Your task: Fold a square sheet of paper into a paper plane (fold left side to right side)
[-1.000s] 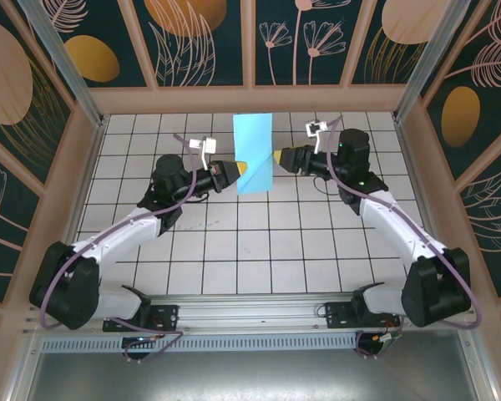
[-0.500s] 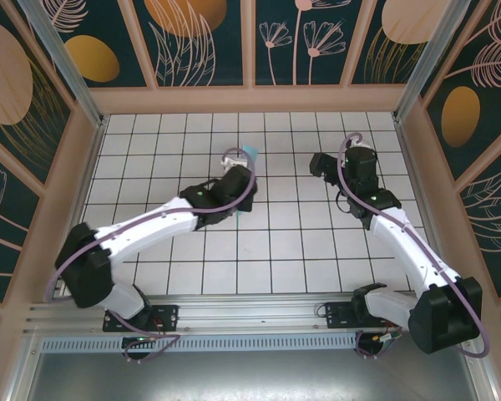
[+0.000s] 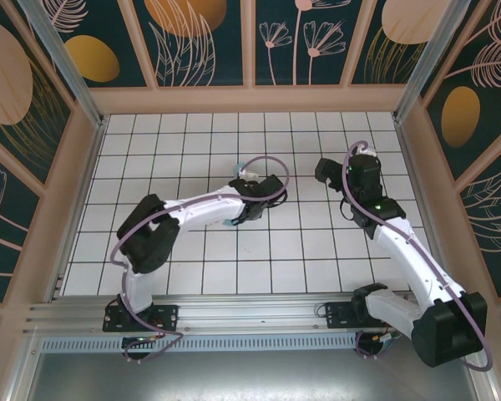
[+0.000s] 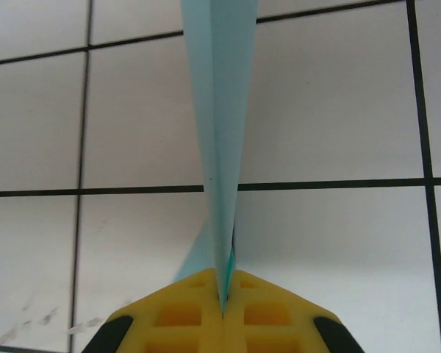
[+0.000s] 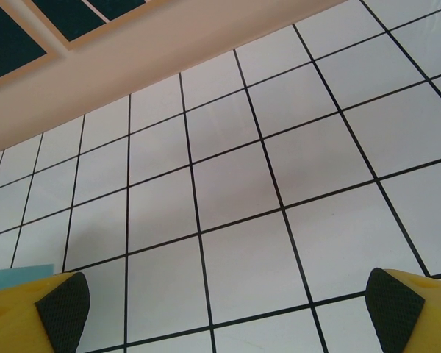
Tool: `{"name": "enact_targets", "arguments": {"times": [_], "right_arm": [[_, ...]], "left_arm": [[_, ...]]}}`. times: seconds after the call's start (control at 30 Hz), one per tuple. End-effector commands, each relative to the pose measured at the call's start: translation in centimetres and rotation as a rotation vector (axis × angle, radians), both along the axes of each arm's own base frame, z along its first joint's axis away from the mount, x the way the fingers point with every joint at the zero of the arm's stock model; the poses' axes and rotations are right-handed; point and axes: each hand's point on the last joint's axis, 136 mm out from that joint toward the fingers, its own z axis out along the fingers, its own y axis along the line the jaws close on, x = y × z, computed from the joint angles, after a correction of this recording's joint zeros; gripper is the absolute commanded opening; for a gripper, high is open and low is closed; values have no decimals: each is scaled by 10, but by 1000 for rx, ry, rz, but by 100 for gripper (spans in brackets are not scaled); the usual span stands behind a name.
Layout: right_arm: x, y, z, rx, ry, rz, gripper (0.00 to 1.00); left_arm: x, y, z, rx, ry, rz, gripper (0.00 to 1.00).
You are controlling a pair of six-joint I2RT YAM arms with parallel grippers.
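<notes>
The square sheet of paper [image 4: 220,110] is turquoise and folded thin. In the left wrist view I see it edge-on, running from the top of the picture down into my left gripper [image 4: 222,287]. The yellow fingers [image 4: 184,316] are shut on its lower end, above the white tiles. From the top view the left arm reaches across the middle of the table, its wrist [image 3: 255,194] covering most of the sheet. My right gripper [image 3: 326,171] stands to the right, apart from the paper and wide open. Nothing lies between its fingers [image 5: 59,309]. A turquoise sliver [image 5: 7,273] shows at that view's left edge.
White gridded tiles [image 3: 317,242] cover the table. Wooden walls [image 3: 250,98] close it in at the back and both sides, and a metal rail [image 3: 250,313] runs along the front by the arm bases.
A second ago both grippers held the sheet upright between them. The right gripper has opened, let go and drawn back to the right. The left arm has come down with the paper.
</notes>
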Motion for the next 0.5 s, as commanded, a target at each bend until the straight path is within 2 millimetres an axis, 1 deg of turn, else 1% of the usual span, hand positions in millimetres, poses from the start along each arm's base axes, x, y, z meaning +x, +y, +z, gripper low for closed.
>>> {"name": "enact_targets", "arguments": {"times": [0.0, 0.13, 0.27, 0.37, 0.47], "right_arm": [[-5, -7, -1, 10, -1, -34, 99], [-7, -6, -3, 20, 2, -27, 99], [-8, -4, -9, 25, 16, -17, 99], [-9, -3, -11, 29, 25, -7, 99], [-8, 1, -14, 31, 38, 13, 99]], "left_arm": [[-2, -15, -15, -33, 71, 15, 0], [6, -45, -29, -126, 147, -13, 0], [17, -61, -33, -181, 181, -20, 1], [25, -71, -28, -243, 191, -32, 19], [31, -82, -21, -350, 216, -53, 37]]}}
